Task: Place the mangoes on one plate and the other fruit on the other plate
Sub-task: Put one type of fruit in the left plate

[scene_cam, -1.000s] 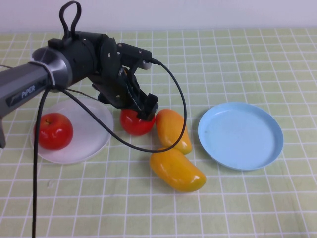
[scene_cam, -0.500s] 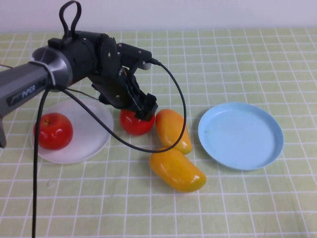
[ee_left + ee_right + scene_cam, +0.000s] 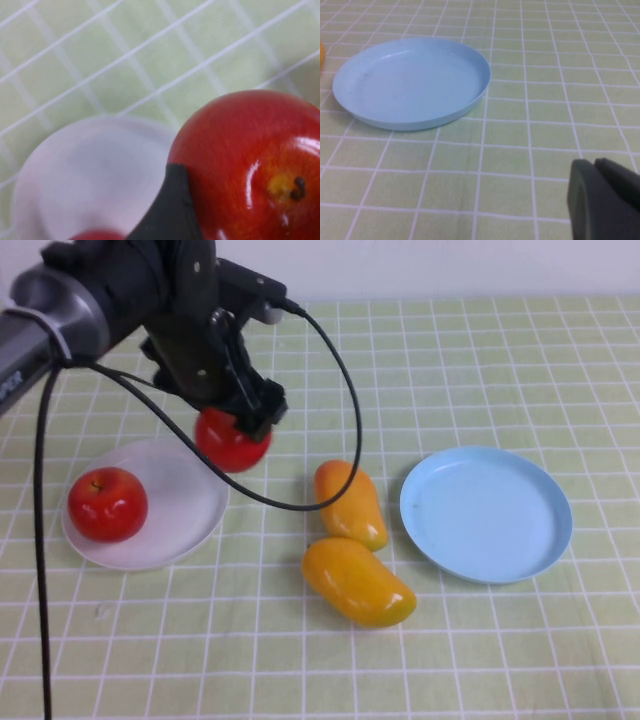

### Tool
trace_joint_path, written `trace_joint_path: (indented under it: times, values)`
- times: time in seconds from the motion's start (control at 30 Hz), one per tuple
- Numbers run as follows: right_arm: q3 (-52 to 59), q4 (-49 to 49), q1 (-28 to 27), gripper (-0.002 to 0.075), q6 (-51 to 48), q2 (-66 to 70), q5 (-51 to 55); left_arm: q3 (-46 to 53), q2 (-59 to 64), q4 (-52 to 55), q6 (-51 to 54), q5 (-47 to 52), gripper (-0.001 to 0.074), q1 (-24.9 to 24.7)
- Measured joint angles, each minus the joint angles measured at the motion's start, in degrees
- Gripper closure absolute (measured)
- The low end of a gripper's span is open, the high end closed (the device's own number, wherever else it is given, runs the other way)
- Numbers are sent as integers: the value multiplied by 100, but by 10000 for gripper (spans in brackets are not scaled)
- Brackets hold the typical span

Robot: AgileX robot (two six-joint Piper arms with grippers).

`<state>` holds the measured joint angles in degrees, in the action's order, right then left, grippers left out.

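Green-and-white checked cloth (image 3: 480, 640) covers the whole table, and a plain pale wall runs along its far edge; nothing else of the room shows.

About a quarter of the sorting looks done. One apple (image 3: 107, 504) already sits on the white plate (image 3: 185, 530), towards the plate's left side. The second apple (image 3: 232, 438) is off the cloth — the left gripper (image 3: 240, 420) holds it from above, jaws spread wide around the fruit, just over the far right rim of the white plate. In the left wrist view one dark fingertip (image 3: 167, 210) lies against the apple's skin, the stem dimple faces the camera, and the white plate is below and to one side, so the apple does not seem fully over the plate yet.

Both mangoes (image 3: 352, 545) lie on the cloth between the two plates, touching or nearly so, one behind the other. The blue plate (image 3: 486, 513) on the right holds nothing.

The right gripper (image 3: 602, 200) hangs low over bare cloth near the blue plate, jaws shut and empty.

Left to do, as I judge it — set this apple down beside the first, then carry each mango to the blue plate.
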<state>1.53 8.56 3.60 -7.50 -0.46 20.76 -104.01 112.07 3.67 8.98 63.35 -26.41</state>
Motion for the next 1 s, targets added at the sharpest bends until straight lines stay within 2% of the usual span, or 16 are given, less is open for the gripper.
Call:
trace_joint_path:
  times: [0.13,0.3,0.6,0.77,1.0]
  values:
    - [0,0,0,743,0,0,0,-43,-96,491,-385,501,156,63]
    - [0,0,0,742,0,0,0,256,-96,560,-536,583,156,219]
    - [0,0,0,742,0,0,0,1056,-49,572,-500,-157,156,245]
    - [0,0,0,743,0,0,0,1111,-49,656,-624,-220,70,245]
    - [0,0,0,742,0,0,0,1111,-123,855,-823,-158,67,249]
